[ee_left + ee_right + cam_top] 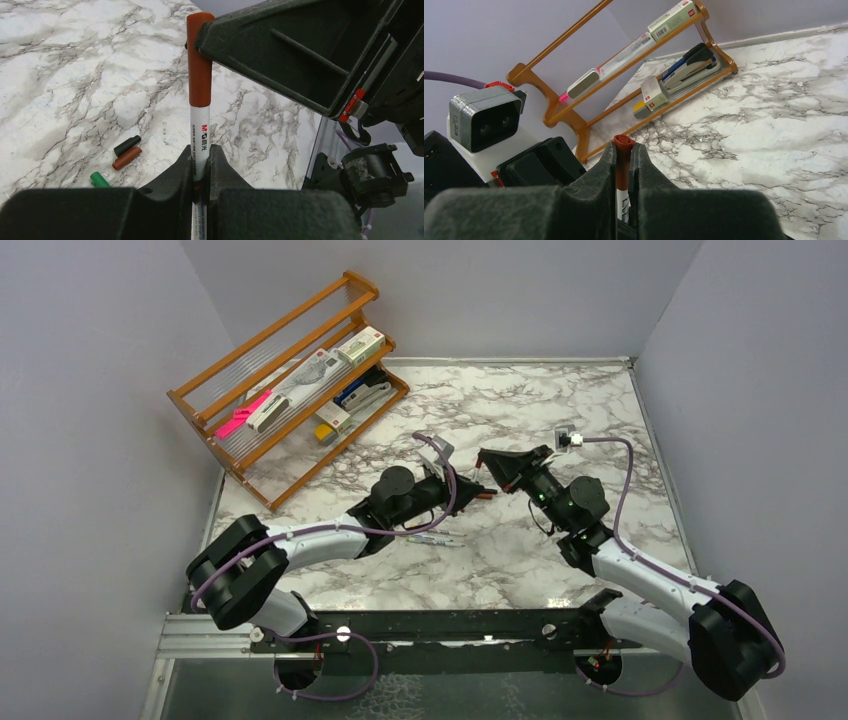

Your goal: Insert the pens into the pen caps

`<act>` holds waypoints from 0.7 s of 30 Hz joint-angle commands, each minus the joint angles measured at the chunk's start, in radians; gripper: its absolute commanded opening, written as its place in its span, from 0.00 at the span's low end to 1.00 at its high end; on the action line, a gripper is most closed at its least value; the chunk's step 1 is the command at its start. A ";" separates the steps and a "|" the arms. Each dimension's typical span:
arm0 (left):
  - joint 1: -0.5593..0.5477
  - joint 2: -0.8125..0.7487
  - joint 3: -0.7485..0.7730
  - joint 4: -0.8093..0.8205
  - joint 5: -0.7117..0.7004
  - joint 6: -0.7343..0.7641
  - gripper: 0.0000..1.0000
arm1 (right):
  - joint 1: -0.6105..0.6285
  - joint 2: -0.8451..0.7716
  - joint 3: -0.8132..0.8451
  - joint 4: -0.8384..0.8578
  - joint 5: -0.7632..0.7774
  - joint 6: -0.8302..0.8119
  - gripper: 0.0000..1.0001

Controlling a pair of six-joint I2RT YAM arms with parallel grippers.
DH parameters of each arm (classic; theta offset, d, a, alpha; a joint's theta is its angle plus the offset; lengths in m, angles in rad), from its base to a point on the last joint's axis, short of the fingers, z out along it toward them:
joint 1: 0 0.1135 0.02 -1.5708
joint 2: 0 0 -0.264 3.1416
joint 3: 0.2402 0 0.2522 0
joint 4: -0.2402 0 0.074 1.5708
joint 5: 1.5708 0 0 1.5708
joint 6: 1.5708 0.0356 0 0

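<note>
**Capping step: one pen and its cap held between both arms.**

Nearest the bases, a spare pen (440, 538) lies flat on the marble table (560, 410), at 7 o'clock from where the arms meet. The left gripper (201, 152) is clamped on the held pen (200, 127), gripping its white barrel. The fitted cap (200, 60), red-brown, sits over the pen's end, with the right gripper (624, 150) pinched tight on it. At 5 o'clock of the barrel, a dark cap (127, 145) and a brown cap (127, 158) lie loose, a green cap (99, 179) close by. A wooden rack (215, 405) stands far off at 10 o'clock. I judge insertion under way, but I cannot tell if the cap is fully seated. The next move calls for a straight push along the barrel, then the right letting go.
</note>
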 commanded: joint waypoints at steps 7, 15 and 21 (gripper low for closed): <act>0.019 -0.020 0.156 0.190 -0.074 0.034 0.00 | 0.032 0.047 -0.101 -0.147 -0.256 0.015 0.02; 0.023 -0.029 0.146 0.053 -0.148 0.132 0.00 | 0.032 -0.067 -0.003 -0.320 -0.036 0.047 0.23; 0.054 0.006 0.184 -0.223 -0.325 0.236 0.00 | 0.032 -0.177 0.097 -0.508 0.242 -0.027 0.53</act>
